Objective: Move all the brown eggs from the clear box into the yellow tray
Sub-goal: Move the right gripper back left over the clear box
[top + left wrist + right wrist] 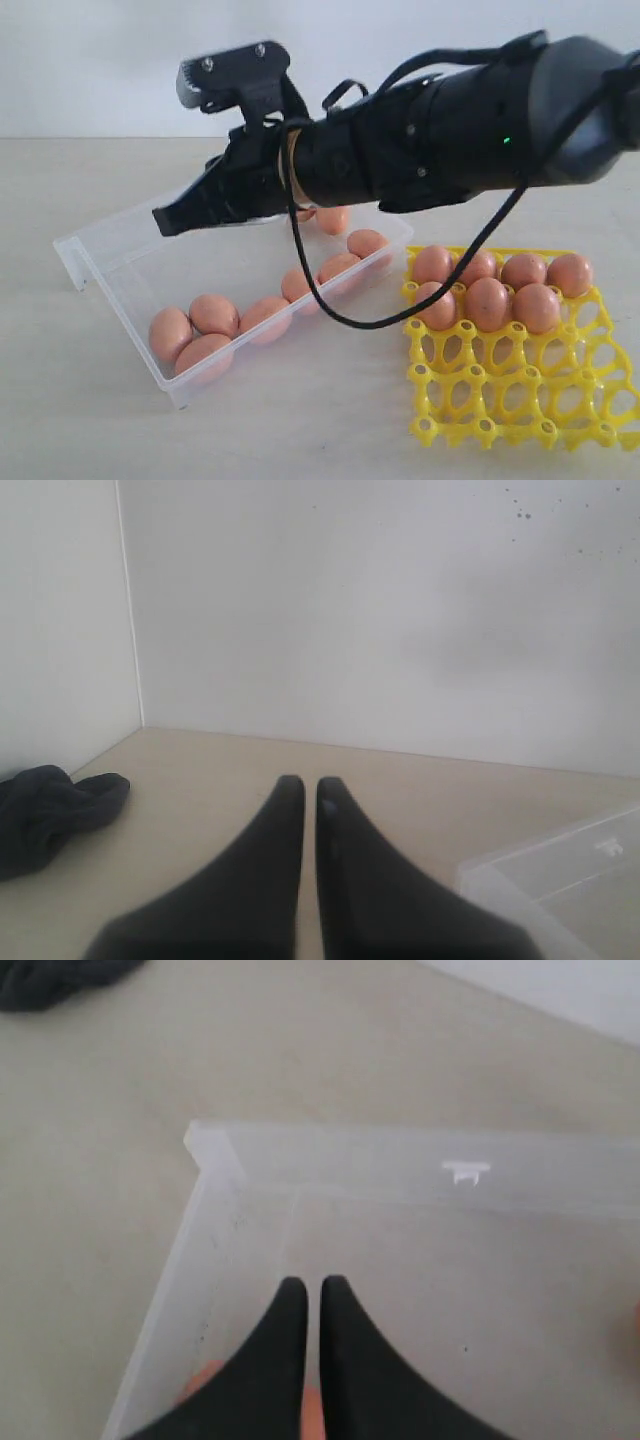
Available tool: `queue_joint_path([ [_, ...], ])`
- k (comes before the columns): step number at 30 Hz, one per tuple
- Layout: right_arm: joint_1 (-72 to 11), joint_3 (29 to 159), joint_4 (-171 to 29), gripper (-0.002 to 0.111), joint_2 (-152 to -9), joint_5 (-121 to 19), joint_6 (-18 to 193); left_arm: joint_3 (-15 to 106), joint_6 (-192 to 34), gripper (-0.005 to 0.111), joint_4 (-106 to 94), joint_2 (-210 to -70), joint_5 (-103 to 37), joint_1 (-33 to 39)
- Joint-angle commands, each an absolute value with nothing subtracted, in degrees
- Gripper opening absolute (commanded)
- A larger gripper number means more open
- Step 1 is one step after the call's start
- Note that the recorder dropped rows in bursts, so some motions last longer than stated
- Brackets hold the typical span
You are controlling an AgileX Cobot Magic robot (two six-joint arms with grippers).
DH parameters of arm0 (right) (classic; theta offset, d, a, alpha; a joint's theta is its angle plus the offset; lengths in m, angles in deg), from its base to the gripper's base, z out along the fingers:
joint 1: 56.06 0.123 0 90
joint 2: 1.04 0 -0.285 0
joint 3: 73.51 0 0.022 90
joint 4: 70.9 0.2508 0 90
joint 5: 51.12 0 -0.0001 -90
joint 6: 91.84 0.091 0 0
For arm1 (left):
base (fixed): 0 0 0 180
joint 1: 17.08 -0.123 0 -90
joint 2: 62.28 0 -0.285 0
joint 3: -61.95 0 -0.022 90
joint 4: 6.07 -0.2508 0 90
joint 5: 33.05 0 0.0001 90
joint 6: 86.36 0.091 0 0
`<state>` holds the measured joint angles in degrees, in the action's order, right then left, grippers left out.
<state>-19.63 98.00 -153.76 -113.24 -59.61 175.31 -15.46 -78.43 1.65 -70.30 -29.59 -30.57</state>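
A pale bench (60, 420) meets a white wall (100, 60). The clear box (100, 250) lies on the bench, the yellow tray (520, 400) just beside its right end. Several brown eggs (215, 313) sit along the box's near wall, and seven fill the cups at the tray's far edge. The right gripper (160, 222) hangs over the box with its jaws together and empty. The left gripper (302, 785) is also closed, near a dark cloth (50, 805).

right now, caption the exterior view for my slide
Right gripper, shut, hangs over the clear box of brown eggs; seven more sit in the yellow tray.
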Motion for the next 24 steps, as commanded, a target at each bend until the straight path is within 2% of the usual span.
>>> queue_joint_path([
  [1,-19.5,98.0,-154.3,0.0,-117.5,-60.5,169.5,-15.3,-78.3,0.004,1.6,-70.1,-30.0,-30.5],
  [5,-19.5,98.0,-155.1,0.0,-119.0,-51.1,157.9,-15.3,-78.3,0.004,1.6,-70.1,-30.0,-30.5],
  [7,-19.4,98.0,-155.1,0.0,-118.5,-35.9,155.0,-15.3,-78.3,0.004,1.6,-70.1,-30.0,-30.5],
  [10,-19.5,98.0,-155.8,0.0,-118.1,-2.1,140.4,-15.3,-78.3,0.004,1.6,-70.1,-30.0,-30.5],
  [13,-20.6,98.0,-157.9,0.0,-118.0,14.3,132.6,-15.3,-78.3,0.004,1.6,-70.1,-30.0,-30.5],
  [15,-21.7,98.0,-146.1,0.0,-117.8,17.9,124.5,-15.3,-78.3,0.004,1.6,-70.1,-30.0,-30.5],
  [19,-23.5,98.0,-98.8,0.0,-117.4,18.0,92.6,-15.3,-78.3,0.004,1.6,-70.1,-30.0,-30.5],
  [24,-23.4,98.0,-62.1,0.0,-115.2,7.4,65.1,-15.3,-78.3,0.004,1.6,-70.1,-30.0,-30.5],
])
